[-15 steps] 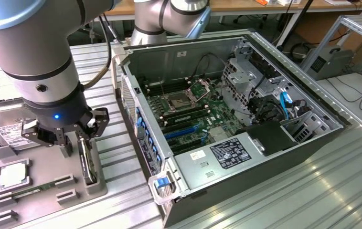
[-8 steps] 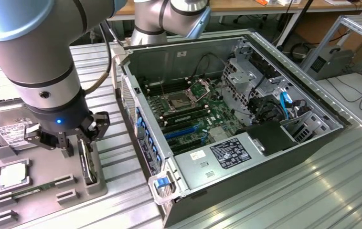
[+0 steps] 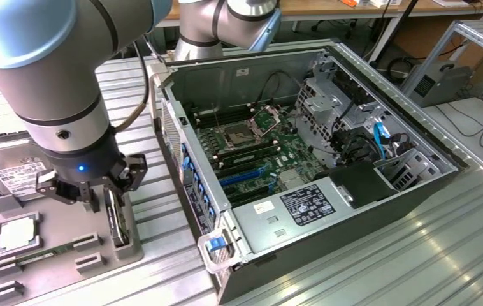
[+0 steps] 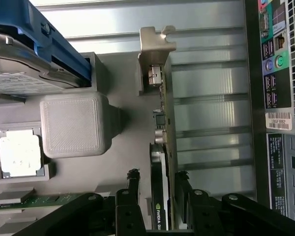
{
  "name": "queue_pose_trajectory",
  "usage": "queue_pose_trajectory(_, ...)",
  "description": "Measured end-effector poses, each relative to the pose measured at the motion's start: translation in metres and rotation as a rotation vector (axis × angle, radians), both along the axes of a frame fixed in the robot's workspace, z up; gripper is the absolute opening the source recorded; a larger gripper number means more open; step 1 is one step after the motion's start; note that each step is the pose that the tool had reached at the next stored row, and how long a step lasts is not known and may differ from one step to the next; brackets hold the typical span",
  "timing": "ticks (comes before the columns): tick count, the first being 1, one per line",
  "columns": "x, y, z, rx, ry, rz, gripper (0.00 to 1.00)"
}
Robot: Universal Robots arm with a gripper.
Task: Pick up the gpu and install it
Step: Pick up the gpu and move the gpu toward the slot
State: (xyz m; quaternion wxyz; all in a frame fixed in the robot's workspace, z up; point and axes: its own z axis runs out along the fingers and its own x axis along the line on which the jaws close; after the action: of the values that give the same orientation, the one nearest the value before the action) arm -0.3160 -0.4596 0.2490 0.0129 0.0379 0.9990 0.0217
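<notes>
Grasp stage: the gripper (image 4: pixel 157 177) straddles the gpu (image 4: pixel 163 128), which stands on edge in a matte grey printed holder (image 4: pixel 123 147) beside the open computer case (image 3: pixel 343 57). The jaws sit part-open, with a gap showing on one side (no squeeze yet, by the look). Closing calls for pads square on the card's glossy black face and thin board.

exterior view: set high off the arm (image 3: pixel 46 76), angled down over the open pc case (image 3: pixel 224 67) and the grey tray (image 3: pixel 55 280) at the exterior view's left; arm looms close in front. wrist view: looks down past the gripper (image 4: pixel 157 174), close over the tray (image 4: pixel 123 162). shared: tray, gpu (image 3: pixel 119 220) (image 4: pixel 160 196), hard drive (image 3: pixel 12 175) (image 4: pixel 19 73), pc case port side (image 4: pixel 280 98).
</notes>
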Motion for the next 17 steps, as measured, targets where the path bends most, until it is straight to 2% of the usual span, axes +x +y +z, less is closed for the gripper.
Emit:
queue_pose_trajectory(8,0.0000,0.0000,-0.0069,-0.0002,0.0002,0.000,0.42)
queue_pose_trajectory(17,0.0014,-0.0004,-0.0076,-0.0001,0.0001,0.000,0.42)
